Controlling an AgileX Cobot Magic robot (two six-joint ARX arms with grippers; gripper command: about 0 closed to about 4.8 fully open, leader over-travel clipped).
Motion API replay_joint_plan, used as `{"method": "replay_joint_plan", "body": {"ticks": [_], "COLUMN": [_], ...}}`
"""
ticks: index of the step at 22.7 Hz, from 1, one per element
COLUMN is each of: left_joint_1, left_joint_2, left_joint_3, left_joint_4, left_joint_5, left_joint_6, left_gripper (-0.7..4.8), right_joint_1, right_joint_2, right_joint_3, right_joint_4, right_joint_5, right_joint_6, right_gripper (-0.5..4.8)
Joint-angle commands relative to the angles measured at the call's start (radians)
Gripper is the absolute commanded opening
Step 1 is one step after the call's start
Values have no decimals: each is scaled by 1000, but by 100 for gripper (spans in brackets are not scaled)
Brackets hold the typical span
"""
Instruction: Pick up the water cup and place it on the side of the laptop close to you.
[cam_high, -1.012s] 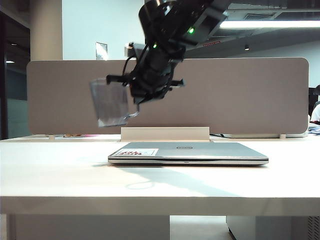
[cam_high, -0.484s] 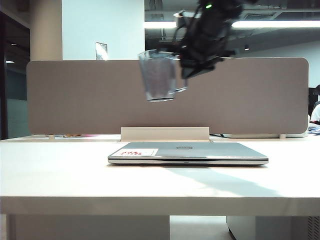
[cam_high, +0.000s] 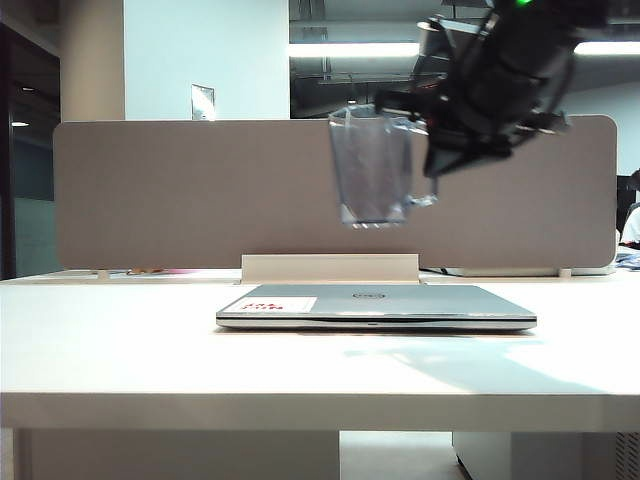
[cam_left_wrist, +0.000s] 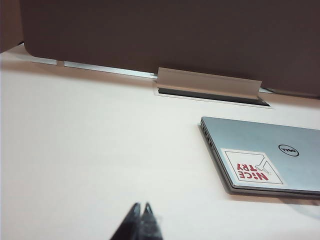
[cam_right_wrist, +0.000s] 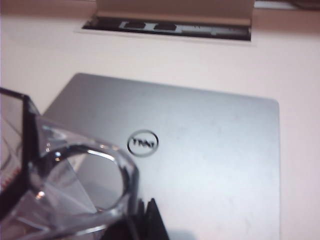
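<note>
While the near strip of the table in front of the laptop lies bare, the placing is not yet done — the pick-up half of the task looks complete and the set-down remains. The laptop sits closed and flat, its white sticker with red print toward the left of the lid. High above it, well clear of the lid, the water cup hangs upright in the air, gripped by its handle in the right gripper, whose jaws are clamped nearly together on that handle (the right wrist view shows the clear loop just at the fingertips). By this reading, the cup has to come forward past the laptop's front edge and down onto the table. The left gripper is held well above the table to the laptop's left, jaws pressed together, holding nothing. Farther back stands the grey partition. The right arm's upper part is cut off by the frame — and the cup's base is blurred, so whether it holds water cannot be told.
</note>
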Motion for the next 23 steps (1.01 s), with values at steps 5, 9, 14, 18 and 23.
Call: {"method": "replay_joint_plan", "body": {"ticks": [5,9,14,18,23], "left_joint_1": [-2,-2,-2,-2,-2], "left_joint_2": [0,0,1,0,1], "left_joint_3": [2,2,2,2,2], "left_joint_4": [10,6,-6,-6,-7], "left_joint_5": [2,5,5,5,5], "left_joint_6": [7,7,7,8,8], "left_gripper": [-4,-4,-4,-4,-4], "right_joint_1": [54,84,84,83,80], "right_joint_2": [-63,-63,-63,-59,-26], "right_joint_3": [-171,-255,-341,-399,-439], "right_joint_4": [114,224,332,408,498], "right_joint_5": [-13,-14,10,27,27], "right_joint_6": [7,5,11,11,11], "right_gripper": [-4,-4,-4,-4,-4]}}
